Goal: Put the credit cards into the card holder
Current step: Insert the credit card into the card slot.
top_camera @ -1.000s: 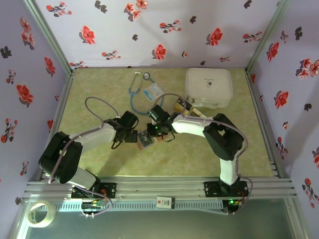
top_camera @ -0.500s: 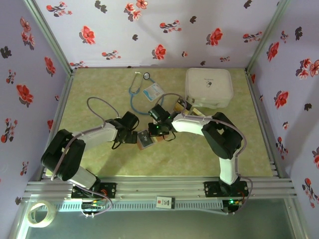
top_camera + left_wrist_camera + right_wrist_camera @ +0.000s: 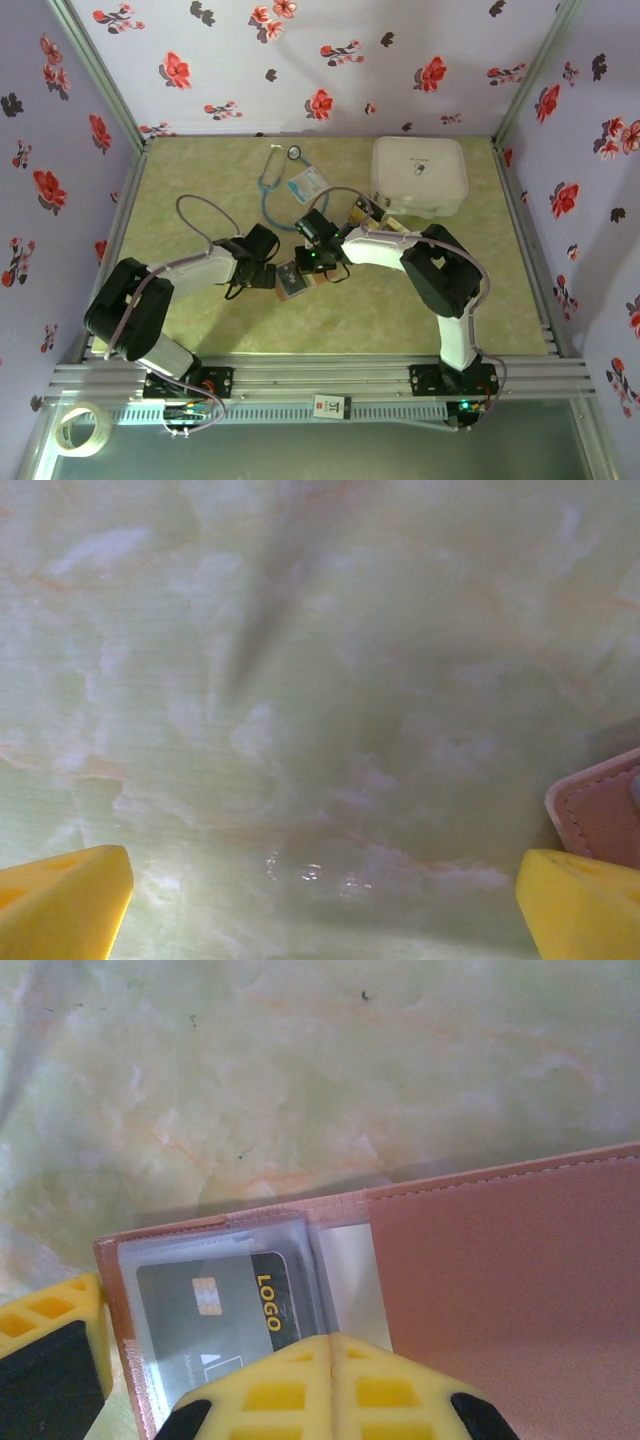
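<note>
**Now one card sits in the open holder**

Open on the green marbled tabletop (image 3: 300,1060) lies the tan-brown leather folding card holder (image 3: 500,1290), with a dark credit card lettered in gold (image 3: 225,1300) inside its clear pocket. The right gripper (image 3: 330,1348) has its fingers pressed together over that pocket. The left gripper (image 3: 320,875) is spread wide beside the holder's corner.

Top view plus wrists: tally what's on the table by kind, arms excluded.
stethoscope: 1
badge card: 1
white case: 1
card holder: 1
credit cards: 3 that I can make out, 2 loose beside the white case and 1 inside the card holder
Total: 7
</note>
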